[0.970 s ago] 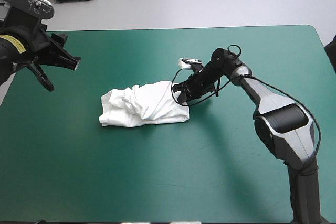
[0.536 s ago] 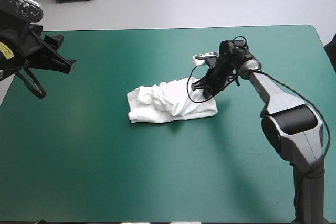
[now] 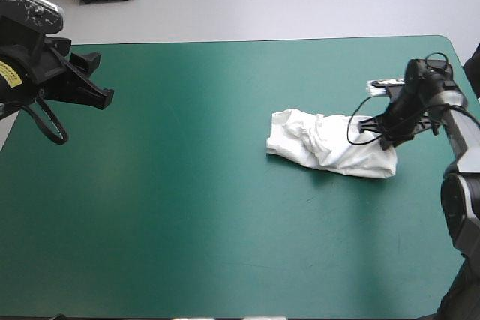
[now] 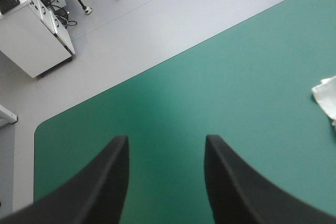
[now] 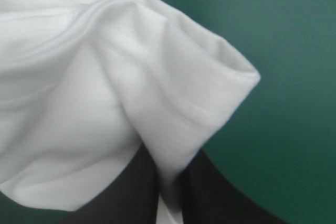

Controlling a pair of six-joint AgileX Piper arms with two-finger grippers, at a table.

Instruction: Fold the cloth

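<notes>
The white T-shirt point(image 3: 328, 145) lies as a crumpled heap on the right part of the teal-green table. My right gripper point(image 3: 388, 137) is at the heap's right end, shut on the T-shirt. In the right wrist view a fold of the T-shirt point(image 5: 157, 108) runs down between the right gripper point(image 5: 167, 192) and its black fingers point(image 5: 207, 195), which nearly meet. My left gripper point(image 3: 99, 97) hangs raised over the table's far left, far from the T-shirt. In the left wrist view the left gripper point(image 4: 165, 171) is open with only table between its fingers; a T-shirt corner point(image 4: 327, 97) shows far ahead.
Bare teal-green cover point(image 3: 195, 207) spreads across the table's left and middle. The table's right edge point(image 3: 472, 80) is close to my right gripper. Its far left corner point(image 4: 39, 129) appears in the left wrist view.
My right gripper has dragged the T-shirt from the table's middle toward the right edge. The left gripper has stayed near the far left, shifting only slightly.
</notes>
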